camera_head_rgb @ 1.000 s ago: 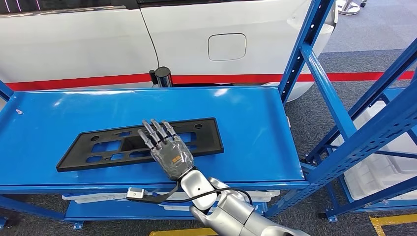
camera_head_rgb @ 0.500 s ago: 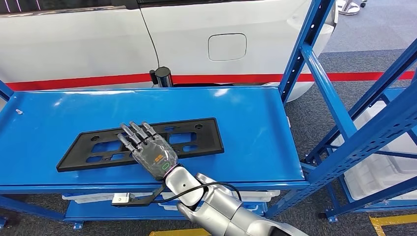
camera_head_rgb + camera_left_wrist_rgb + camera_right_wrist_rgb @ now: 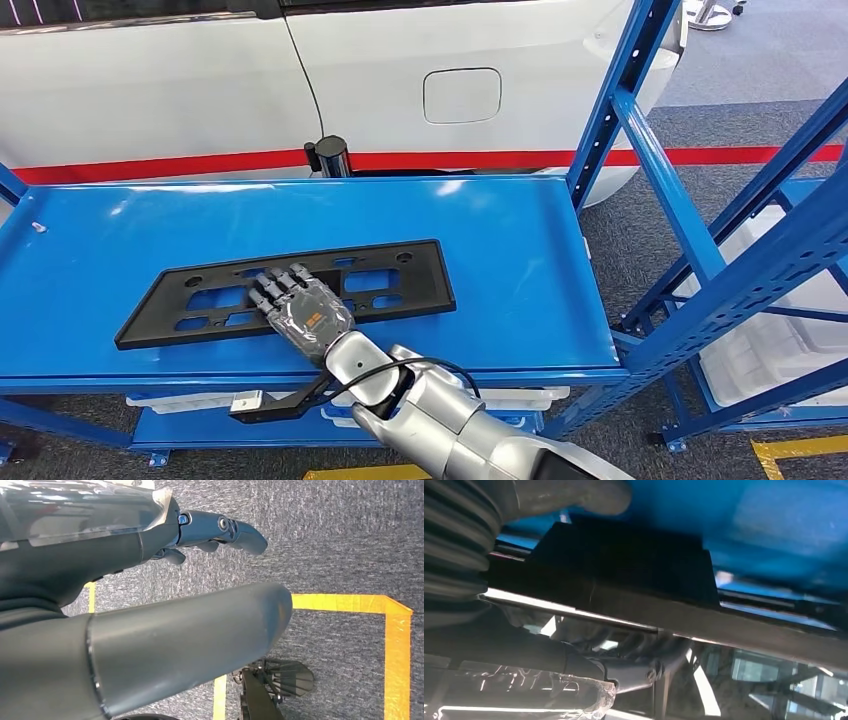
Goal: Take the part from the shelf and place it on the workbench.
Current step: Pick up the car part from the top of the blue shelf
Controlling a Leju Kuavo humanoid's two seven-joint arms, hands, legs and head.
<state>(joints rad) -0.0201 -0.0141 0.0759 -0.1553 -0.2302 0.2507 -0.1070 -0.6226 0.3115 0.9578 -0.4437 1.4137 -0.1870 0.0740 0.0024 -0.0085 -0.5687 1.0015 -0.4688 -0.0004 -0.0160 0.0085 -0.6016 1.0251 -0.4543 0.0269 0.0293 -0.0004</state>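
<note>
Part lies flat, long axis across the shelf

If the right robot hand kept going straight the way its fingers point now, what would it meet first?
Probably only more of the black part under it. The right robot hand lies over the part's near middle, fingers pointing away and slightly left across it. Past the far edge comes bare blue shelf. Contact height is unclear.

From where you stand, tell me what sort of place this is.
Probably a car workshop or assembly area: a white car body stands behind blue steel shelving, a black plastic part lies on the shelf, and yellow floor tape marks zones.
</note>
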